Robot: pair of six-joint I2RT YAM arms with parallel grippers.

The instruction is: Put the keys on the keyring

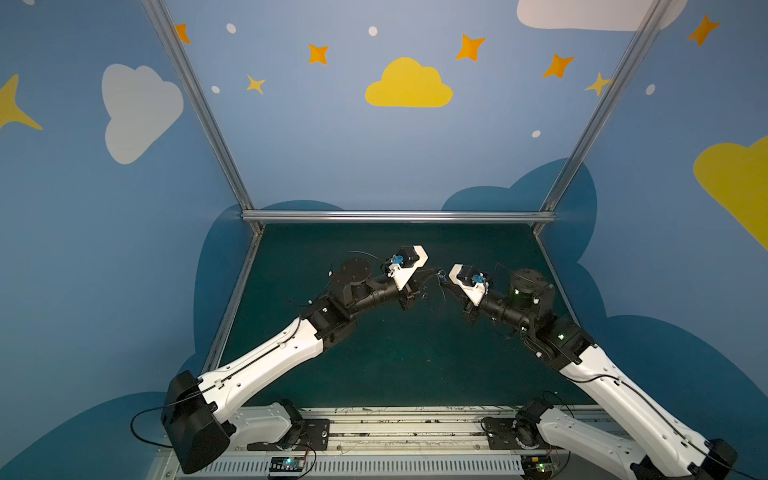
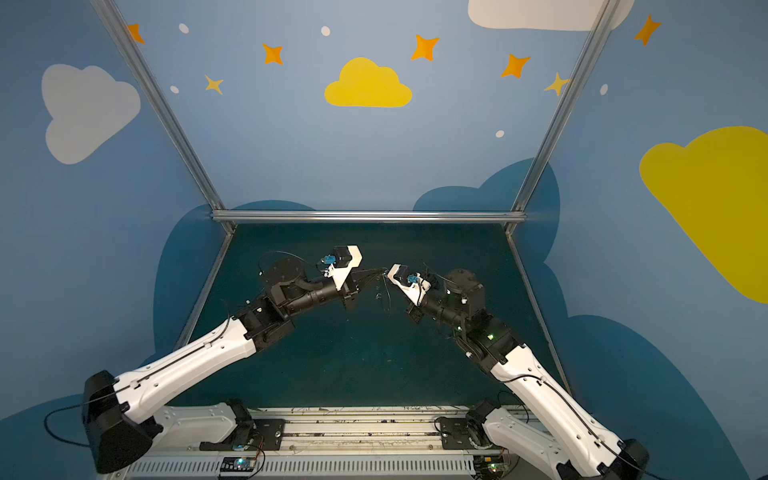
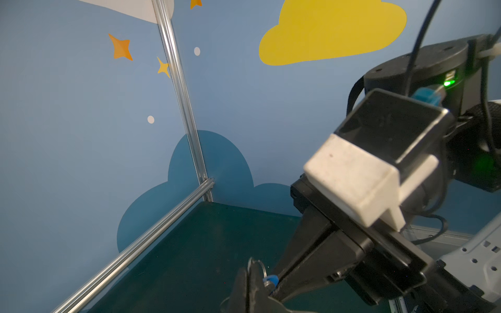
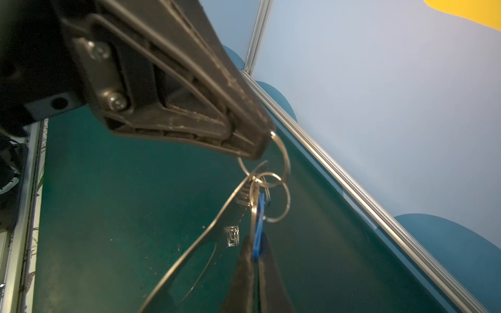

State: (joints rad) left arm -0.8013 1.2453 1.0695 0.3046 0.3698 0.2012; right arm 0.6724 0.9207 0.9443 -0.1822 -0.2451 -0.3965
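Item: keys and keyring, held off the desk (image 4: 108, 216) between both arms near the middle of the workspace. Left gripper (image 4: 261, 143) — jaws fully closed, pinching the topmost wire ring (image 4: 283, 154) of the keyring (image 4: 214, 260). A large thin wire loop hangs below that ring, tilted and clear of the desk. Right gripper (image 4: 254, 263) — likewise fully closed, clamped on the blue head of the keys (image 4: 259, 216), which sit right against the cluster of small rings at the loop's edge. No view lets you tell whether the key is threaded onto a ring or only pressed beside one. Hazards, as a judgement:

- If you draw the arms apart while the key is only half on, it could slip off the coil.
- If you release the right before the key is seated, it could drop to the desk.
- The left's hold is on thin round wire at the very fingertips, so a twist from your right arm may roll the ring out and drop loop and rings together.
- The dangling rings overlap, so the key may snag on the wrong loop.

In both top views these parts are too small to check, so rely on the wrist views.
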